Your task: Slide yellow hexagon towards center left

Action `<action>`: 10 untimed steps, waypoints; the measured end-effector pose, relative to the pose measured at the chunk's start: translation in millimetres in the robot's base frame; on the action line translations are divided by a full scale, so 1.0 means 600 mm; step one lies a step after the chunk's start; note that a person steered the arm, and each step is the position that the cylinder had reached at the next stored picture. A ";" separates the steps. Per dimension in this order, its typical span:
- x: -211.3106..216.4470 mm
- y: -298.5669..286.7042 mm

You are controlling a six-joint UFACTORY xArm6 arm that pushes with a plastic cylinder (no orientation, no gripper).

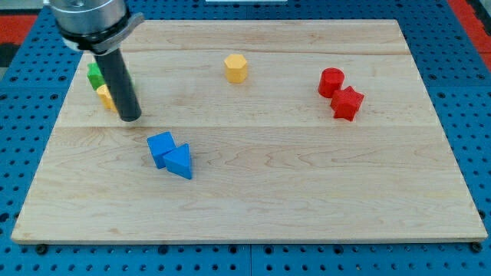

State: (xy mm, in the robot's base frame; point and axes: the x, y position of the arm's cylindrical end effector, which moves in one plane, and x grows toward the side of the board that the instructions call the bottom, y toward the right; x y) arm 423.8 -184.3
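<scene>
The yellow hexagon (235,67) stands on the wooden board near the view's top centre. My tip (130,118) rests on the board at the view's left, well to the left of and below the hexagon. A second yellow block (104,96) lies just left of the rod, partly hidden by it. A green block (95,76) sits above that yellow block, also partly hidden behind the rod.
A blue cube (160,148) and a blue triangular block (179,161) touch each other below and right of my tip. A red cylinder (331,80) and a red star-like block (347,103) sit together at the view's right. The board's edge (245,244) borders blue pegboard.
</scene>
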 end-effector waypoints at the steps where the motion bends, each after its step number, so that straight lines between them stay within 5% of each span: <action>1: -0.066 -0.011; 2: -0.076 0.039; 3: -0.090 0.223; 5: -0.198 0.368; 6: -0.251 0.363; 8: -0.162 0.295; 9: -0.250 0.350; 10: -0.236 0.310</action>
State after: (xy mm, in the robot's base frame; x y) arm 282.3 1.8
